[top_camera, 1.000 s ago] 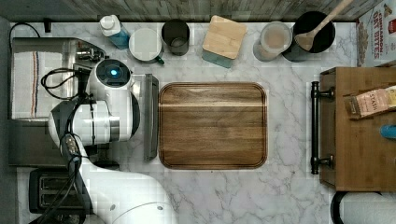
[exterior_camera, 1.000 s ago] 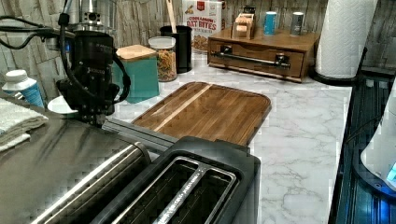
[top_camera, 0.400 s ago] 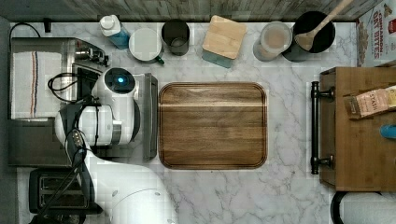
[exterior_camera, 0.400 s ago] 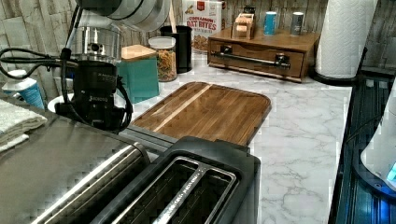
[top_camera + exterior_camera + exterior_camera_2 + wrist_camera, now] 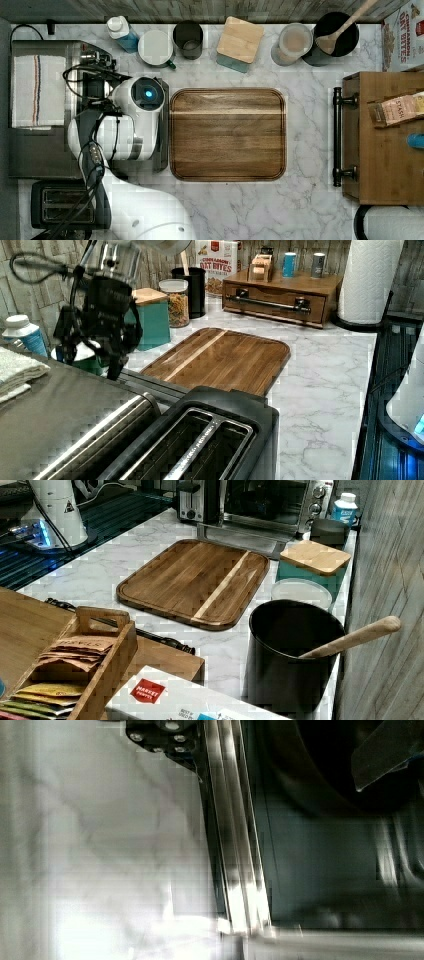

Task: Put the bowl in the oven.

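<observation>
— Over the dropped glass door [image 5: 240,532] of the boxy stainless-steel toaster oven [image 5: 270,500] hangs your claw [image 5: 111,362]. In the top view that's 9 o'clock of the rectangular wooden cutting board [image 5: 227,134]. Where's the bowl?

— The wrist view has a dark curved rim past the door's bar handle [image 5: 235,845]. I read it as the round black bowl [image 5: 300,775], low at the oven mouth. Your claw is wide open, not gripping.

— Step?

— Looks like the placing end. If the bowl is seated inside, you need to back out toward 3 o'clock, clear of the door. If it's short, push it deeper first.

— Surface, room?

— White marble counter [image 5: 310,60], hard and slick. Black slot toaster [image 5: 200,440] beside the oven, folded striped towel [image 5: 37,90] on its roof. Along the plank wall at 12 o'clock in the top view sits a black crock with a wooden spoon [image 5: 337,35].
</observation>
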Controlling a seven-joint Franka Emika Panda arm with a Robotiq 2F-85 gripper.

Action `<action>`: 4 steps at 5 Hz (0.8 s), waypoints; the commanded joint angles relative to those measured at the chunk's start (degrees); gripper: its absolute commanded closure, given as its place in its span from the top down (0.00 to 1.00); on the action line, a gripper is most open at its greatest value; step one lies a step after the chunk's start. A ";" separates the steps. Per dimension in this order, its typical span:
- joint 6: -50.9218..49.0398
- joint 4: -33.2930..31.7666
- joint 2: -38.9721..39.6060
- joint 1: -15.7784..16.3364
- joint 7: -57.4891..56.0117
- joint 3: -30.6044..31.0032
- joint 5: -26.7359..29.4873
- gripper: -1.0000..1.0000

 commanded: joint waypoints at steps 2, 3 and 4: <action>3.76 -0.29 -6.95 -2.83 4.81 -0.73 3.88 1.00; 3.77 -0.30 -6.94 -3.02 4.85 -0.54 3.82 1.00; 3.78 -0.31 -6.94 -2.99 4.84 -0.56 3.81 1.00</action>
